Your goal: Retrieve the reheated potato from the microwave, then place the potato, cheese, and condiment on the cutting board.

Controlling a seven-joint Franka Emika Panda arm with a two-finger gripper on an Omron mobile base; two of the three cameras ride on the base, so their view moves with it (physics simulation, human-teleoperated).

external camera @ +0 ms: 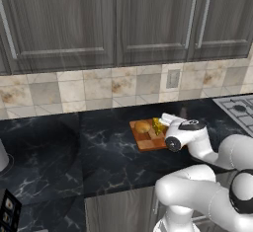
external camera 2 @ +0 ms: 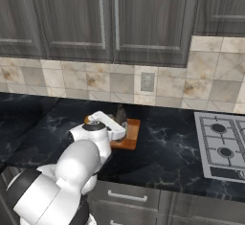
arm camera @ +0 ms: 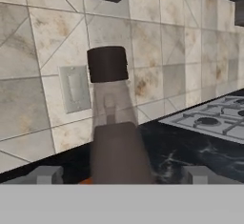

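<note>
Left base view: the potato (external camera: 143, 126) and the yellow cheese (external camera: 157, 125) lie on the cutting board (external camera: 148, 141) on the dark counter; the arm's hand reaches over the board's right end.
Right base view: the condiment (external camera 2: 120, 114) stands on the board, just behind the hand; the cooktop (external camera 2: 222, 145) sits well apart to the right.
Hand view: the bottle's dark cap (arm camera: 107, 64) and neck stand upright between the fingertips (arm camera: 46, 175), which are spread wide and clear of the glass; the gripper (arm camera: 121, 175) holds nothing.
Step in hand: releasing the bottle on the board, by my reading.
Doing it well: draw straight back or up, keeping both fingers off the neck so the bottle stays upright.
</note>
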